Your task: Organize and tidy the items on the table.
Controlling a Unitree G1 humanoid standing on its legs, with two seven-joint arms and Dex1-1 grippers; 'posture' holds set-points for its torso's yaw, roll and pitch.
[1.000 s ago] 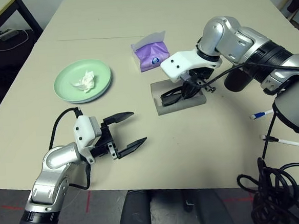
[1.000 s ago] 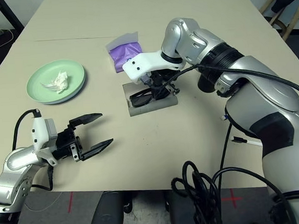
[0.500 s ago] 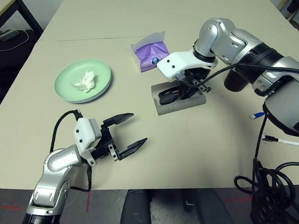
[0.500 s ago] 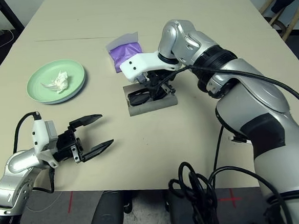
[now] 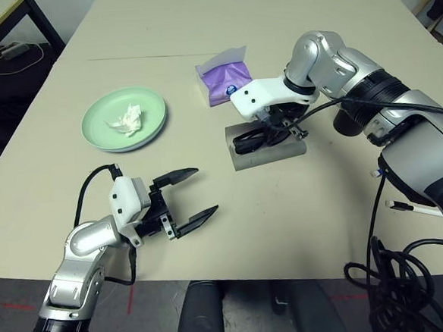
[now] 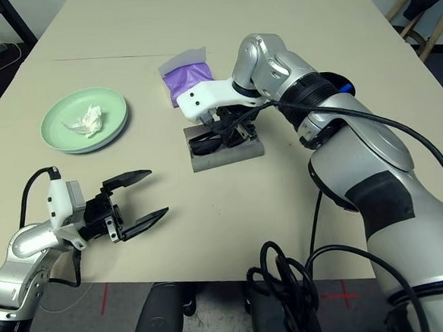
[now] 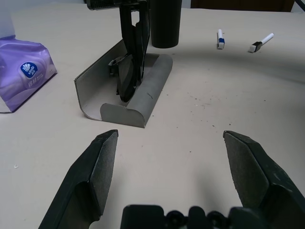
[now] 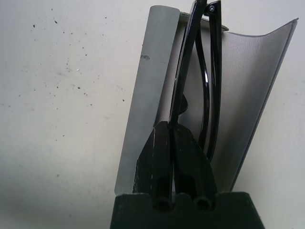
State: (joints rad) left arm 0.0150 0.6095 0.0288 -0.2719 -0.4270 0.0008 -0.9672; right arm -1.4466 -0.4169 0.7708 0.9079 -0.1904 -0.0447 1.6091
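1. The right claw [image 6: 223, 132] points steeply down into the open case [image 5: 270, 149], with its fingers shut on the frame of the sunglasses [image 8: 202, 86]. The glasses hang just under it, partly inside the case

2. The case lies near the middle of the worktop [image 5: 310, 23], just nearer the front edge than the tissue pack [image 5: 225, 81]. Its long axis runs about parallel to the front edge, and the folded glasses lie along the same axis; I judge this is what the lowering depends on

3. The right arm is clearly the nearer one. The left claw [image 5: 191, 192] is wide open and holds nothing, level near the front edge, well apart from the case

4. The glasses are black, thin and glossy. The case is grey, a curved trough with its flap standing up

5. A green plate [image 5: 124, 119] with a tissue wad [image 5: 127, 119] sits toward the left edge; two pens [image 7: 240, 42] lie toward the right edge
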